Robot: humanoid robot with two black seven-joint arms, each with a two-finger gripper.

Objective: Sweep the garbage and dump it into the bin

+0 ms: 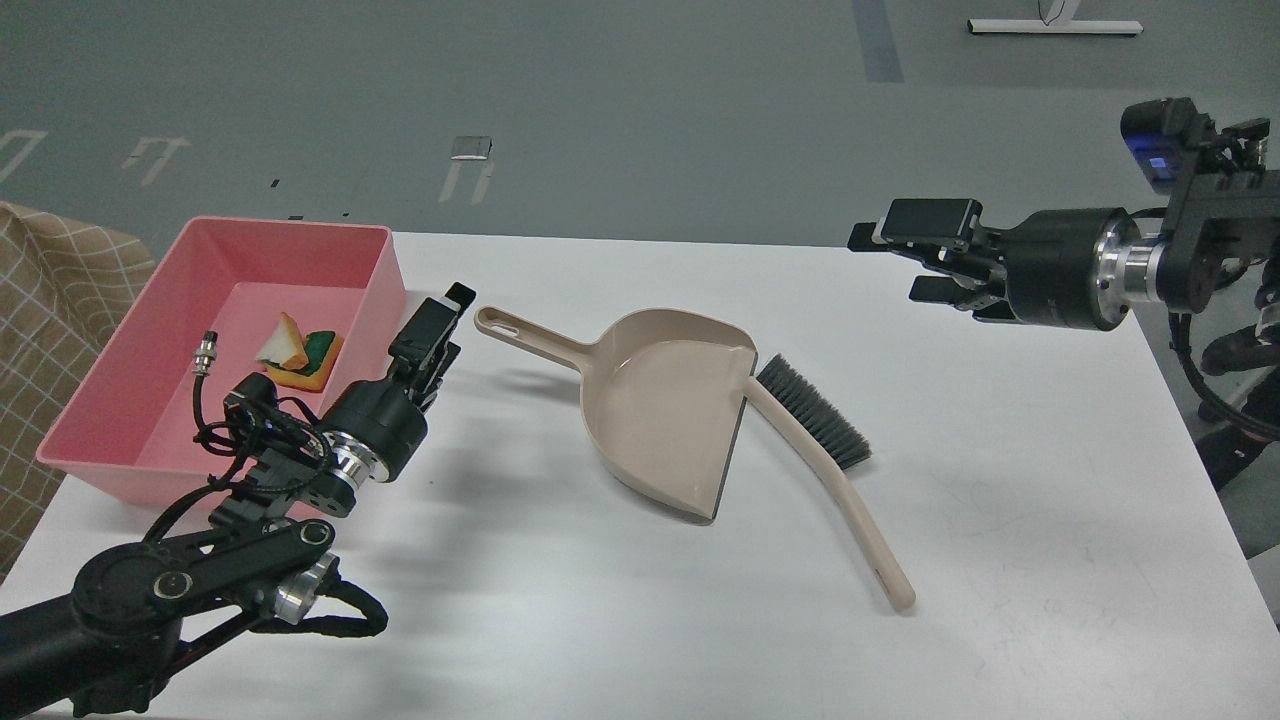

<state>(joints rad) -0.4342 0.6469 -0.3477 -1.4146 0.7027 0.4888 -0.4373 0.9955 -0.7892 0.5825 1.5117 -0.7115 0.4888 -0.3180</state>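
Already, the bread slice [280,340] and the sponge block [318,358] are seen lying together inside the pink bin [120,380], which stands at the far left of the white surface [1000,560]. Right of the bin, the empty dustpan [665,400] is laid flat, with the brush [820,440] touching its right side. The left hand [437,325] is held just beside the bin's right wall; it is parted. Well right of the bin, the right hand [900,265] is held with its fingers spread, empty.

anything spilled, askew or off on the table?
Nothing stands out. The bread slice and sponge lie inside the pink bin. The dustpan sits empty on the table, brush beside it. Neither the left gripper nor the right gripper holds anything.
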